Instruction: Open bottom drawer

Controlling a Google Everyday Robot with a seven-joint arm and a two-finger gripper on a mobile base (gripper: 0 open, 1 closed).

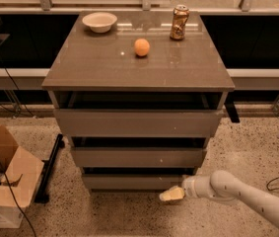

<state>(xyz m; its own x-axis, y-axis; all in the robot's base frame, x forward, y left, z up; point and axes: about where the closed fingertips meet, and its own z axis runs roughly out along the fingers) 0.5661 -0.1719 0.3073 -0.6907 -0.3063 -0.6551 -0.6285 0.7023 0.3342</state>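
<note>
The bottom drawer (129, 181) is the lowest and narrowest of three flat grey-brown fronts in the cabinet, just above the floor, with a dark gap above it. My gripper (171, 195) comes in from the lower right on a white arm (242, 194). Its pale tip sits just below and in front of the drawer front's right part, close to the floor. I cannot tell whether it touches the panel.
The middle drawer (138, 157) and top drawer (138, 123) are above. On the cabinet top (89, 68) stand a white bowl (99, 21), an orange (142, 47) and a can (179, 22). An open cardboard box (3, 181) and cables lie on the floor at left.
</note>
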